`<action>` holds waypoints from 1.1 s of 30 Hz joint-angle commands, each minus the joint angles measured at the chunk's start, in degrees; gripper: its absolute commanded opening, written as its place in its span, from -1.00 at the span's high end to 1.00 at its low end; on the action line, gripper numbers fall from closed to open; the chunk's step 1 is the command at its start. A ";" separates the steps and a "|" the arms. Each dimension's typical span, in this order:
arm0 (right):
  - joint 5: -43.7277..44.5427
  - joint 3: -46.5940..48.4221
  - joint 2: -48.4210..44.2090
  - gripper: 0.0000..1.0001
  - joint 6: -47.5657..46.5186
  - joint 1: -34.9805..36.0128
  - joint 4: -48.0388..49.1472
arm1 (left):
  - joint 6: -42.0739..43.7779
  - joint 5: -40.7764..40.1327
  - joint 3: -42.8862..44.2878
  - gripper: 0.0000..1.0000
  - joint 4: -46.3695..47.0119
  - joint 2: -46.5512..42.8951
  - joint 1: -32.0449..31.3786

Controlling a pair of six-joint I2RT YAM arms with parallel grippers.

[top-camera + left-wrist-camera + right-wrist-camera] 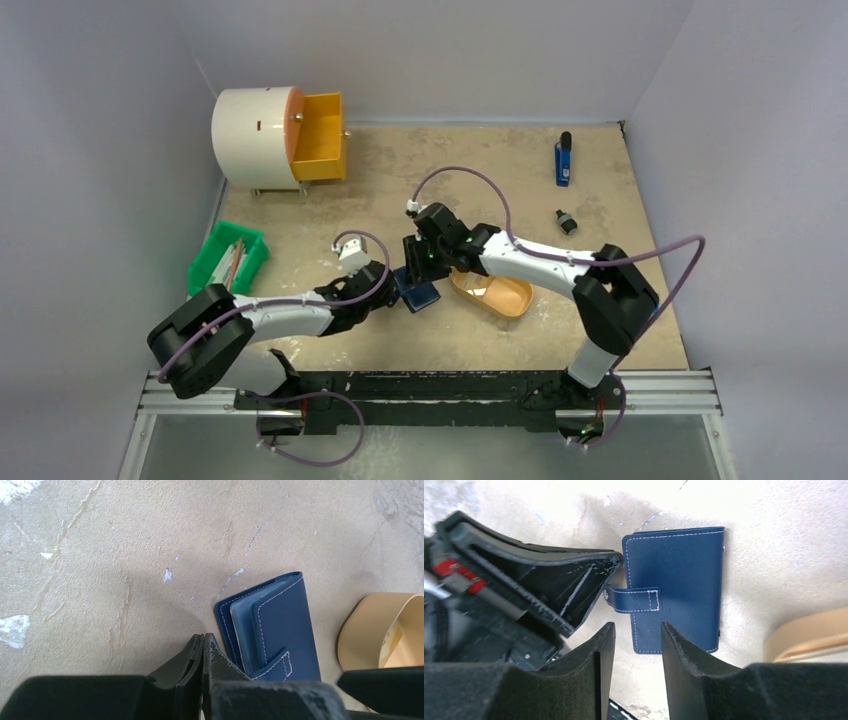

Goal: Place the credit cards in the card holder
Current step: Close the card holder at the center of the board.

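Observation:
The navy card holder point(679, 580) lies closed on the table, with its snap tab point(634, 599) unfastened and sticking out past the left edge. It also shows in the top view point(420, 296) and in the left wrist view point(282, 625), where a lighter blue inner layer shows at its edge. My left gripper point(203, 637) is shut, with nothing visible between the fingers, its tip at the holder's left edge beside the tab. My right gripper point(636, 630) is open and empty, just above the holder's near end. No credit card shows clearly; a pale patch point(397, 640) lies inside the orange tray.
The orange oval tray point(505, 296) sits just right of the holder. A green bin point(212, 262) with sticks stands at the left. A white drum with an open orange drawer point(320, 135) is at the back left. A blue object point(563, 160) and a small black one point(567, 222) lie at the back right.

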 commanded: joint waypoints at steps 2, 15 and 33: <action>0.01 -2.70 -5.08 0.18 1.66 -2.24 1.32 | 0.68 -1.48 -0.90 1.00 -4.03 1.98 0.39; -2.46 -1.18 3.90 0.50 -1.95 -0.80 3.05 | 1.09 -2.52 0.55 1.00 -9.33 -4.31 0.36; -1.25 -1.65 8.81 0.45 -1.42 -0.43 3.31 | 1.93 8.66 -0.10 0.53 3.88 -11.61 0.42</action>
